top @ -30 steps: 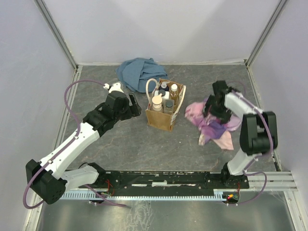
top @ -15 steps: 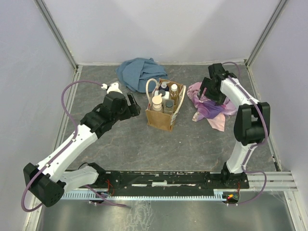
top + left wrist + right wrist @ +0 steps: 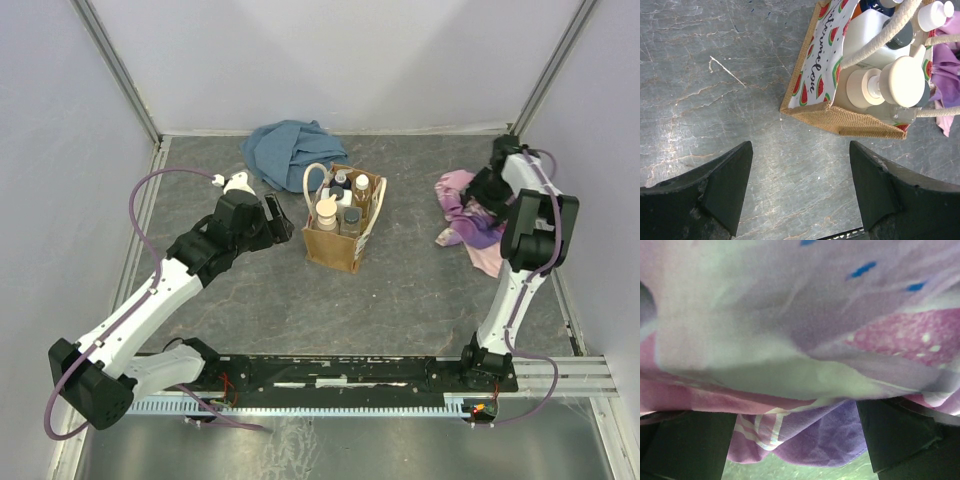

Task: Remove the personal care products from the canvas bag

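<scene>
The canvas bag (image 3: 332, 246) stands upright mid-table, with rope handles and watermelon-print side panels. Several personal care products stand inside it: a beige pump bottle (image 3: 326, 212), a dark-capped bottle (image 3: 352, 217) and white-capped ones (image 3: 362, 184). My left gripper (image 3: 280, 221) is open and empty, just left of the bag. In the left wrist view it (image 3: 800, 192) hovers over bare table short of the bag's corner (image 3: 850, 122), with the pump bottle (image 3: 901, 80) and a white bottle (image 3: 867, 35) visible inside. My right gripper (image 3: 478, 195) is open over the pink-purple cloth (image 3: 462, 208); in the right wrist view it (image 3: 797, 442) has the cloth (image 3: 805, 340) draped between its fingers.
A crumpled blue cloth (image 3: 290, 148) lies behind the bag near the back wall. Enclosure walls stand on the left, back and right. The arm bases and a metal rail (image 3: 350, 372) run along the near edge. The pink cloth also shows past the bag in the left wrist view (image 3: 946, 65).
</scene>
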`<act>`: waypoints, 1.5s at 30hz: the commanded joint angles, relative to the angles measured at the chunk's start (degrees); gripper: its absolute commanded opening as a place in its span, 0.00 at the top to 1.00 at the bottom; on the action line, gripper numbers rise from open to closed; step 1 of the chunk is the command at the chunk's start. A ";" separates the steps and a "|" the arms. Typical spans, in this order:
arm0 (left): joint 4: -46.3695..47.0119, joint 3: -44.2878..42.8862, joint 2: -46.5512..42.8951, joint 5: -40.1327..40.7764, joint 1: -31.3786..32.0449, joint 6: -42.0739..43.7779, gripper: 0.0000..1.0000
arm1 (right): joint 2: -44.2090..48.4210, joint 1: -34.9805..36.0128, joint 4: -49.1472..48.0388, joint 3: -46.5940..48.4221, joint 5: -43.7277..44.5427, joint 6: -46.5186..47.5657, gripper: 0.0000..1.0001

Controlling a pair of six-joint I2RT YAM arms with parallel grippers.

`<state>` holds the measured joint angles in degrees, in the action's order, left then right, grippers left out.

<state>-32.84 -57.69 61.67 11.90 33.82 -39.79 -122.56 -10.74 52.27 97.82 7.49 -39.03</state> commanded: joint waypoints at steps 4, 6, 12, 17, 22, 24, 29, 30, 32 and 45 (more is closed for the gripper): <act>-0.35 -3.65 0.44 2.44 -0.19 -0.33 0.15 | 6.14 -3.67 0.06 -2.40 5.06 -2.35 0.00; -0.23 -4.14 0.67 2.42 -0.13 -0.20 0.15 | 7.86 -3.57 -1.32 -4.79 3.75 -2.67 0.00; 0.57 -3.67 1.55 0.68 -0.16 -0.93 0.15 | 16.21 -2.17 -6.45 -14.52 2.46 -3.40 0.00; 0.67 -2.73 1.37 1.48 -0.12 -1.25 0.15 | 28.21 1.10 -9.56 -23.78 5.93 -4.77 0.00; 0.76 -3.01 2.34 2.42 -0.14 -0.38 0.15 | 40.83 9.93 -9.10 -27.28 14.46 -3.68 0.00; 0.34 -3.46 2.89 2.56 -0.16 -0.38 0.16 | 43.76 11.86 -7.87 -26.63 15.50 -2.94 0.00; 1.85 -2.36 3.14 1.94 -0.16 -1.13 0.16 | 46.28 18.85 -10.66 -25.00 8.90 3.99 0.00; 2.39 -2.00 3.34 1.75 -0.16 -1.26 0.16 | 45.77 21.41 -10.84 -24.14 9.65 5.41 0.00; 3.30 -2.22 4.39 1.24 -0.18 -0.84 0.17 | 43.65 25.46 -9.08 -21.03 10.28 7.62 0.00; 1.11 -7.96 6.89 4.00 -0.17 1.37 0.17 | 42.55 49.76 -14.16 -9.04 17.22 19.02 0.00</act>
<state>-32.93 -63.13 68.86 14.48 33.82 -39.68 -80.05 34.22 41.67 82.35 19.31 -25.26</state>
